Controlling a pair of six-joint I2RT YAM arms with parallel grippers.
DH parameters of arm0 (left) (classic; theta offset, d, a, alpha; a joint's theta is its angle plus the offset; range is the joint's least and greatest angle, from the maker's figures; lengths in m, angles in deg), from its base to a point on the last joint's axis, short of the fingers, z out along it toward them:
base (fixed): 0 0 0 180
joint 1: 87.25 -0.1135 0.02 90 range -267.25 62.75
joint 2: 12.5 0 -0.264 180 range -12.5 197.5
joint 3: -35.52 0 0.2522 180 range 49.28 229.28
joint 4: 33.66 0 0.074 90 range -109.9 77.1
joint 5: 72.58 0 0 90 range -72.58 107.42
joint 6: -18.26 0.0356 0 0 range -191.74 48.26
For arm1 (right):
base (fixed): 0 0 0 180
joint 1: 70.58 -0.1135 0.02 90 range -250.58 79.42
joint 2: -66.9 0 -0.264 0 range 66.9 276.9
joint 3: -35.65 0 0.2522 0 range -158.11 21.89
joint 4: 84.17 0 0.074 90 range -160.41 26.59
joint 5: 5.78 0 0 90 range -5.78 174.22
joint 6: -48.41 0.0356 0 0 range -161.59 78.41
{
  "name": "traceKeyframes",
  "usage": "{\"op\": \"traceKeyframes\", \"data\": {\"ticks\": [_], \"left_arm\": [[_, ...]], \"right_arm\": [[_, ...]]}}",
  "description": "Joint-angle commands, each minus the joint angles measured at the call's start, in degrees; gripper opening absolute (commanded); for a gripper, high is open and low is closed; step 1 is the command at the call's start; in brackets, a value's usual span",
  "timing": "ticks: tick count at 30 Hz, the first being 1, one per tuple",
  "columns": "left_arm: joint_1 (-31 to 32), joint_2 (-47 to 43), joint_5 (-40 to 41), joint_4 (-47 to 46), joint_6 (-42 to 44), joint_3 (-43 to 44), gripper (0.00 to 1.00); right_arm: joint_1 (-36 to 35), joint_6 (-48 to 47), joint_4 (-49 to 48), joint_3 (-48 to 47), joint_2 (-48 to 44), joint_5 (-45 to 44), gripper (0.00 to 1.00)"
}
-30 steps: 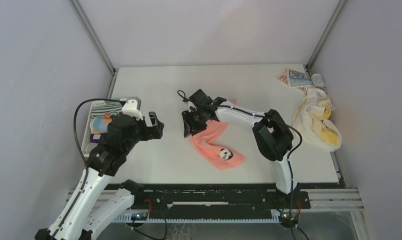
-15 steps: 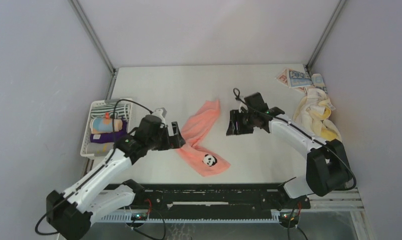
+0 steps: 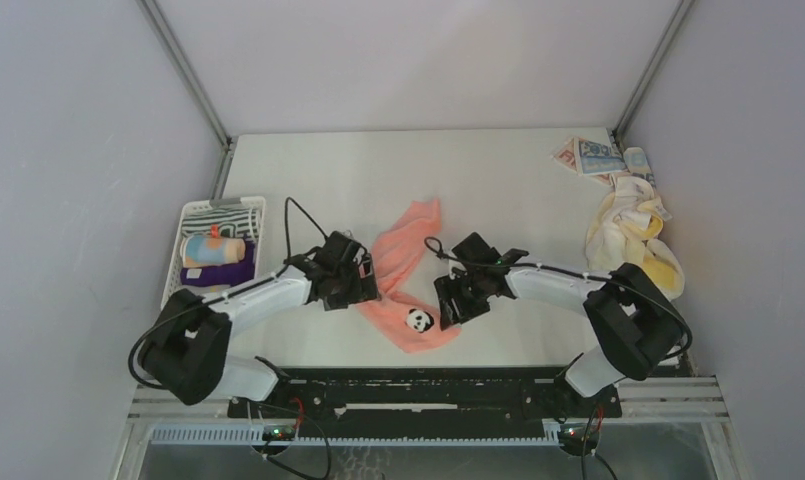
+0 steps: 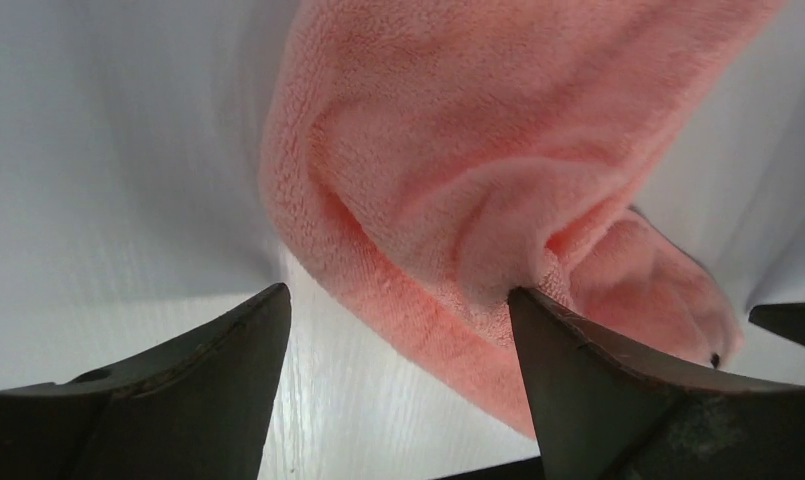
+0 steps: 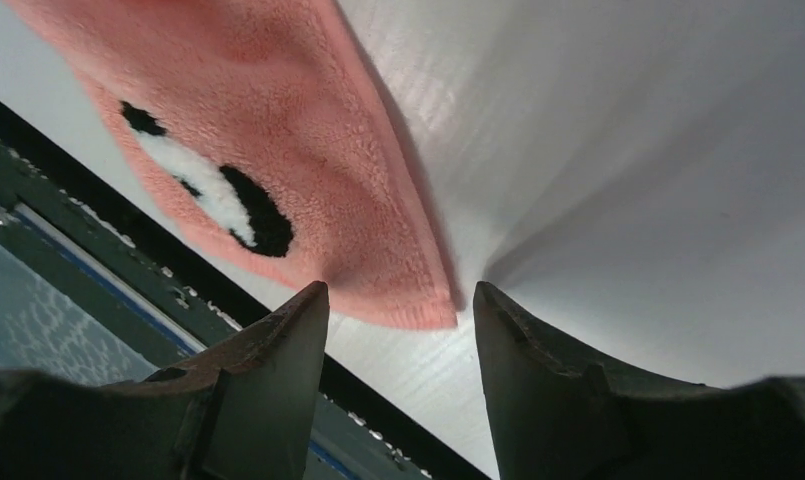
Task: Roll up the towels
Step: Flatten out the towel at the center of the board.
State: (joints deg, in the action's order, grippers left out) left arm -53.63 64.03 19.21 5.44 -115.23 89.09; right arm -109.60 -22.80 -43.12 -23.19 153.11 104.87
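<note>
A salmon-pink fleecy towel (image 5: 278, 110) lies on the white table top (image 5: 628, 150), its black-and-white panda patch (image 5: 213, 190) close to the corner nearest the camera. That corner sits in the gap of the right gripper (image 5: 398, 300), whose two dark fingers (image 5: 268, 370) stand apart without pinching it. A black rail (image 5: 98, 230) runs along the table's edge at lower left.

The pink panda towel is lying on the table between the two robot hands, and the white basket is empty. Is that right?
Not quite. The white basket is not empty: the top external view shows rolled towels inside it. The rest is right: the pink panda towel lies on the table between the left gripper and the right gripper.
</note>
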Motion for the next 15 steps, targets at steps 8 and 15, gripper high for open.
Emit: {"op": "traceKeyframes", "data": {"ticks": [8,15], "left_arm": [[0.12,20.82,3.57,-2.18,4.46,13.97,0.52],[0.19,39.98,4.82,8.29,21.48,49.96,0.51]], "right_arm": [[-7.19,1.49,-7.20,-2.28,8.28,-1.11,0.28],[-11.17,6.77,-18.27,-6.80,7.20,5.68,0.07]]}}
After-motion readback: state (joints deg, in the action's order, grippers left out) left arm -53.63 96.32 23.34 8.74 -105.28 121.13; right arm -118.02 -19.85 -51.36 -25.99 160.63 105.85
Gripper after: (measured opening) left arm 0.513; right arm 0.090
